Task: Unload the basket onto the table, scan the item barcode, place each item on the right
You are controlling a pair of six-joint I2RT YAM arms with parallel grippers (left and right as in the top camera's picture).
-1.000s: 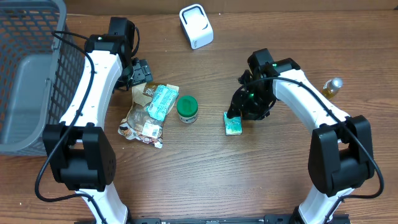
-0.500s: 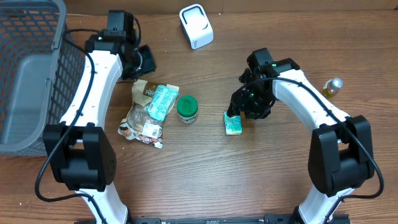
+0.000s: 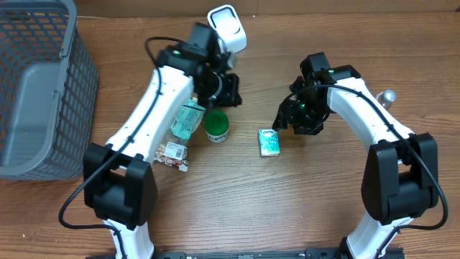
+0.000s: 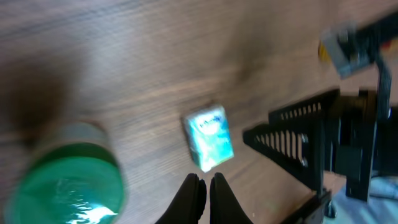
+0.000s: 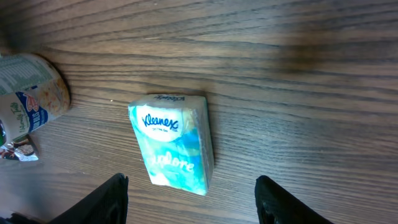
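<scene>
While the right pincer [image 5: 196, 202] hangs open above the tissue pack [image 5: 174, 143], nothing between its fingers, the pack lies flat on the worktop [image 5: 298, 74], logo side up, touched by neither arm. I take it as the item to scan; no barcode shows on the upper face, so it's probably underneath or on an edge.

Left pincer [image 4: 200, 191] is shut on nothing, tips pressed together, above the green-lidded tub [image 4: 62, 186] with the pack just beyond. White scanner [image 3: 226, 29] sits at the far edge, close behind the left wrist. Snack bags [image 3: 188, 119] lie beside the tub, and the basket [image 3: 36, 86] is well off to the left.

Risks as I see them:
- The pack is soft and low, so fingers may skid it along the wood or crush it instead of lifting.
- A grip across the wrong faces could cover the barcode or leave it facing away from the scanner.
- Both arms crowd the middle, and the left forearm blocks the way to the scanner, so they could clash.
- The left arm could knock the tub.
</scene>
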